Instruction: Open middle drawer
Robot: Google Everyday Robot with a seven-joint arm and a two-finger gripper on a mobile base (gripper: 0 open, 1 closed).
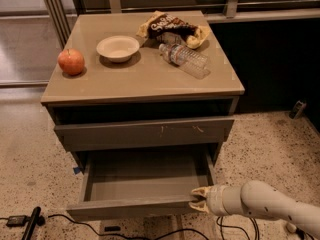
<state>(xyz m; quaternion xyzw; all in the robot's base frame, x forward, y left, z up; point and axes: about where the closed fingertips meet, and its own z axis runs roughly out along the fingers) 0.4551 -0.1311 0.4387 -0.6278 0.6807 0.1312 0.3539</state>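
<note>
The middle drawer (pixel 145 206) is the lowest part of the grey-brown cabinet. It is pulled far out, and its bare grey box interior (pixel 147 176) is empty. Its plain flat front faces me at the bottom of the view. My gripper (pixel 196 200) comes in from the lower right on a white arm (pixel 265 206). It sits at the right end of the drawer's front panel, with one finger (pixel 199 191) inside the drawer and the other on the outside of the front, closed on the panel.
Above the open drawer is a taller shut front with pale scratch marks (pixel 145 132). On the cabinet top (pixel 145 79) lie an apple (pixel 71 61), a white bowl (pixel 118 48), a chip bag (pixel 172 28) and a plastic bottle (pixel 184 60). Cables and a black object (pixel 30 223) lie on the speckled floor.
</note>
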